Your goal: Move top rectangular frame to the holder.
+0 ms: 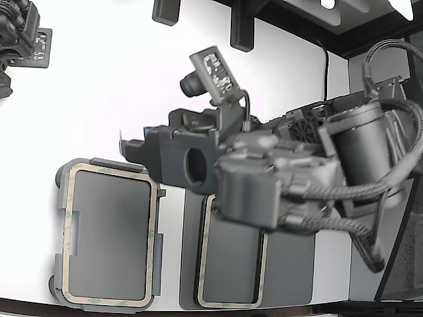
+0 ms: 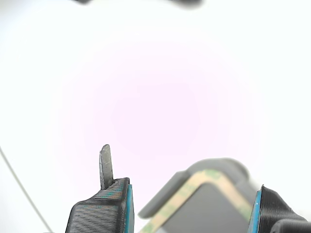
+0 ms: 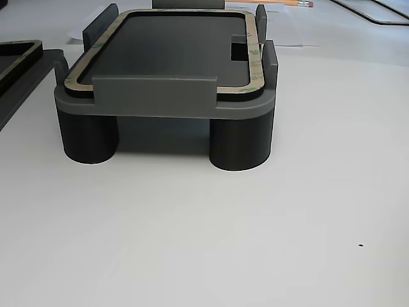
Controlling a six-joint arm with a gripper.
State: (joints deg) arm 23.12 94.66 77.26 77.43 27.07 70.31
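Claw: black claw [image 2: 189, 204] with jaws spread apart, holding nothing, above the white worktop [image 1: 119, 99].
Frame: thin tan rectangular frame [image 1: 149, 238] lies seated in the grey plastic holder tray [image 1: 61, 198].
Second frame: tan twin frame [image 1: 201, 264] rests on the flat dark grey mat [image 1: 291, 271], just beside the holder.

Two tan frames are on the counter [image 1: 119, 79]: one frame [image 1: 69, 231] seated in the holder [image 1: 61, 177] at the lower left of the exterior view, and a second frame [image 1: 205, 264] on the flat grey mat [image 1: 291, 271] at lower centre. There is one holder and one mat. One arm with a single gripper [image 2: 189, 204] carries two jaws.
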